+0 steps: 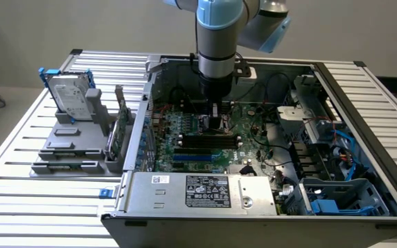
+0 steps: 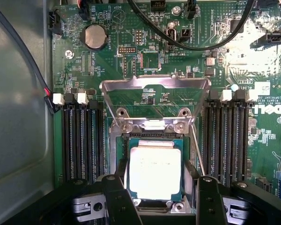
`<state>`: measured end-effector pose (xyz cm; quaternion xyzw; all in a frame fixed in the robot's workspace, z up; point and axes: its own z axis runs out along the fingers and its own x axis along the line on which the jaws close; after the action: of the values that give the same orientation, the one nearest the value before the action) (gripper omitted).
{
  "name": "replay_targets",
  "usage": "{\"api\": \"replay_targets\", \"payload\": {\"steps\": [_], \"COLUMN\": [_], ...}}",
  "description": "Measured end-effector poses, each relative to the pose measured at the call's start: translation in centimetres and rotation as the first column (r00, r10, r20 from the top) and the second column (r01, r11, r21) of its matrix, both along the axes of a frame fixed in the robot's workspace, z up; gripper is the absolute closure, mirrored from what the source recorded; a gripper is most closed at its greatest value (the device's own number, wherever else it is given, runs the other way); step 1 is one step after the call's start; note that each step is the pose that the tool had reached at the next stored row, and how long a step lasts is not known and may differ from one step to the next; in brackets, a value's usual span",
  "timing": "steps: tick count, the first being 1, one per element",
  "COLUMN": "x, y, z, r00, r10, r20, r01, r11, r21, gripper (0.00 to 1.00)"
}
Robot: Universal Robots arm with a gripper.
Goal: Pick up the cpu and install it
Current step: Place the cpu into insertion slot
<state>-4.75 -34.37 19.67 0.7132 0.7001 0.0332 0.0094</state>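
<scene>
Item: cpu [image 2: 154, 171] — pale silvery square, lying flat and true within the socket [image 2: 152, 136] of the green board [image 2: 131, 51], with memory slots [image 2: 82, 140] flanking it on both sides. Item: load plate [image 2: 154, 83], hinged up and open beyond the chip, not yet closed. Item: gripper [image 2: 164, 183], which I read as closed on the chip, a finger [image 2: 119, 187] on each side of it. The fingers meet the chip's two edges, so I judge the chip is clamped. In the exterior view the gripper [image 1: 216, 114] hangs low inside the computer case [image 1: 364, 98], straight over the board. Step in hand, by my reckoning: the install, at the seating stage — pick-up done. Any further move calls for a straight, clean clearance, since a sideways brush could shift the chip on its contacts.
</scene>
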Motion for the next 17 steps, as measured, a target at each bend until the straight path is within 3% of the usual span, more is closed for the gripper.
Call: {"api": "replay_targets", "payload": {"steps": [17], "x": [0.04], "y": [0.12], "z": [-0.21], "r00": [0.9998], "r10": [0.022], "r20": [0.0034], "r01": [-0.022], "r11": [0.9998], "r21": [-0.0003], "gripper": [0.45]}}
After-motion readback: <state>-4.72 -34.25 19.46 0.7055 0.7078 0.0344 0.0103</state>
